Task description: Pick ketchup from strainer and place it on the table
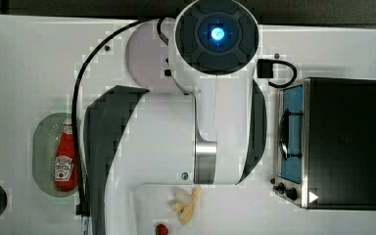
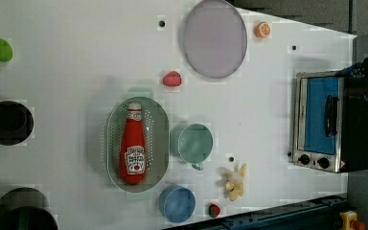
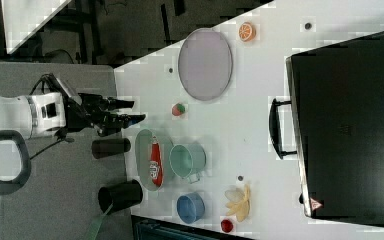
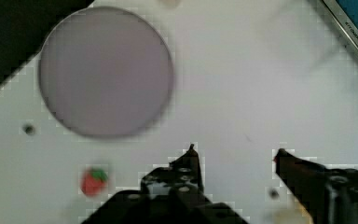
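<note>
Hovering with my claw (image 4: 235,156) spread and empty, well above the table (image 2: 76,62) and off to one side of the strainer (image 2: 160,139); nothing pinched yet. In the wrist view both fingertips (image 4: 191,156) show with bare table between them, so I judge I'm not lined up over the target.

Ketchup (image 2: 133,146) lies flat inside the strainer, lengthwise along it, white cap at one end, label up. Lying down probably suits a grasp across the bottle's body from above. The strainer wall rings it, so I need to come straight down and lift clear of the rim.

Landmark = strainer. Touching or just beside its long side: green cup (image 2: 194,143), handle outward. It could crowd my fingers if I close on that side. Near one end of the strainer: blue cup (image 2: 177,203). Near the other end: strawberry (image 2: 171,78). On the strainer's side away from the green cup: two dark cylinders (image 3: 111,148) at the table edge.

Beyond the green cup: peeled banana (image 2: 235,182) and another small strawberry (image 2: 214,210). Farther: grey plate (image 2: 214,38), orange slice (image 2: 262,29), green round thing (image 2: 2,49). Farthest from the strainer: toaster oven (image 2: 330,122).

Open table lies between strainer and plate, a likely drop spot.
</note>
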